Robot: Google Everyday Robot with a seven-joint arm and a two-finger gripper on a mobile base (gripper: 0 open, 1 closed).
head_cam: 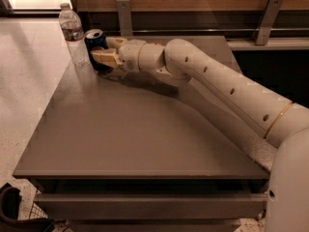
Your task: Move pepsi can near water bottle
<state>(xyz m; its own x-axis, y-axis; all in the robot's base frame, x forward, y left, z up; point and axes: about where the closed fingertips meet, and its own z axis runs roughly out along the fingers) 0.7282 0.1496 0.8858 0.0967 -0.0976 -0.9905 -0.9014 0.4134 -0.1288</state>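
The pepsi can (95, 46), dark blue with a silver top, stands upright at the far left corner of the grey table (140, 129). The water bottle (73, 33), clear with a white cap and a dark label band, stands just left of the can, close to it at the table's left edge. My gripper (103, 52) reaches in from the right, its tan fingers (107, 58) on either side of the can and opening. The can's lower right side is hidden behind the fingers.
My white arm (217, 86) stretches across the table's right half from the lower right. A wooden wall with metal brackets (268, 18) runs behind the table. A pale tiled floor (24, 81) lies to the left. A dark object (12, 207) sits on the floor at bottom left.
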